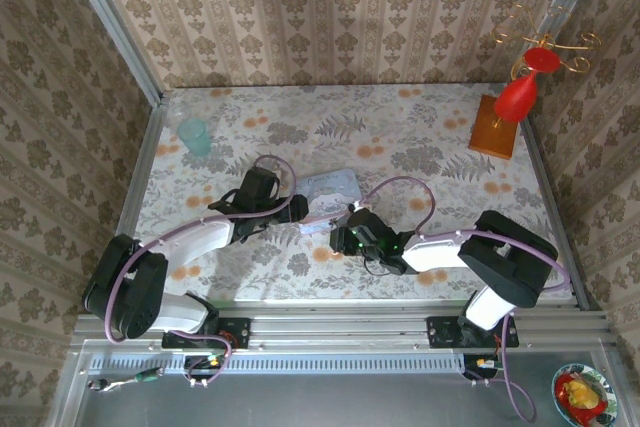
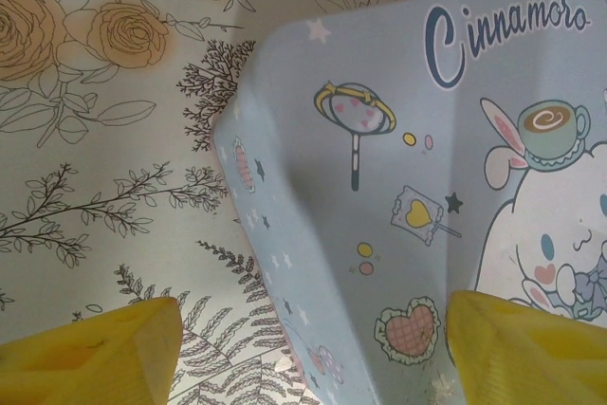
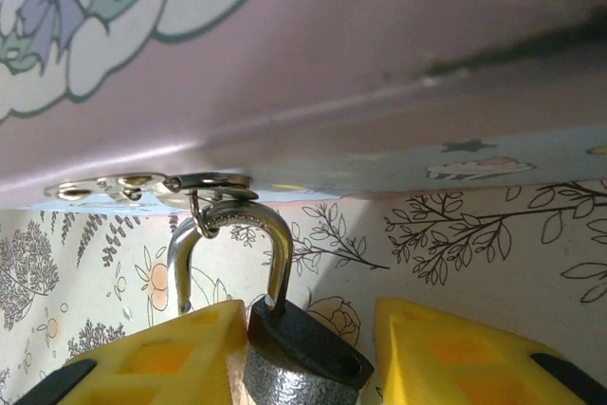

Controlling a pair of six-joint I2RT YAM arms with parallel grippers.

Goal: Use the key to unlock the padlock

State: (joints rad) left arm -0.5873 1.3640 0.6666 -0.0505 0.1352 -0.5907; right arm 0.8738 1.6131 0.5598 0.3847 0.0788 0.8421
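Flowered tablecloth (image 1: 420, 147) lying under patterned wallpaper walls. Pale blue cartoon tin (image 1: 333, 185) sitting mid-table, between both arms. Left gripper (image 2: 313, 348) hovering over tin corner, yellow fingers (image 2: 90, 348) standing wide apart, gripping nothing. Right gripper (image 3: 308, 353) reaching under tin edge, jaws parted around padlock (image 3: 299, 348), contact unclear. Padlock hanging by shackle (image 3: 237, 234) from tin's clasp (image 3: 204, 182), left finger (image 3: 161, 358) just beside lock body.

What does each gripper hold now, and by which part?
Neither clearly holds anything. The padlock hangs between the right gripper's open fingers; the left gripper straddles the tin's corner.
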